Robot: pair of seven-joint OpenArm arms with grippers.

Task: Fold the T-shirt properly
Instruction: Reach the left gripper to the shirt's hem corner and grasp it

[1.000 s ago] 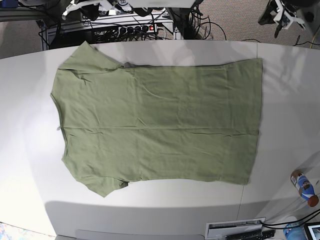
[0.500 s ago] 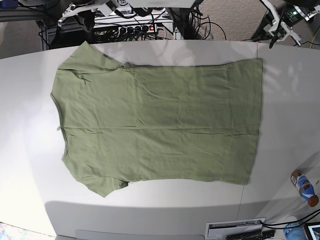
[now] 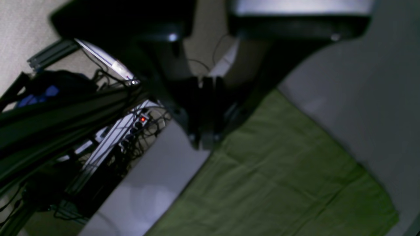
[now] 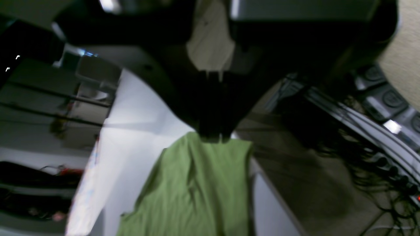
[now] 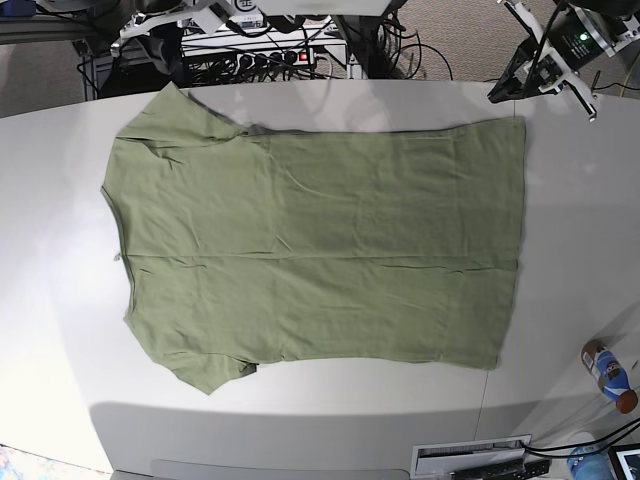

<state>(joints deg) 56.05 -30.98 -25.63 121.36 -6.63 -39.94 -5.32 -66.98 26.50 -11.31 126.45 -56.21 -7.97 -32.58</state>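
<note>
On white table [image 5: 570, 250], olive-green cotton T-shirt [image 5: 320, 250] lies flat; corners should be pinched squarely; left gripper [image 3: 205, 144] and right gripper [image 4: 213, 139] are seen clenched, empty.

Base view bright, sharp; wrist views dim, blurred.

White table [image 5: 60, 330], beige carpet floor [image 5: 470, 40] behind — tangled cables [image 5: 270, 60], power strip [image 5: 265, 58].

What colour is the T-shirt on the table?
The T-shirt is plain olive green, with no print; the base view shows it best.
</note>
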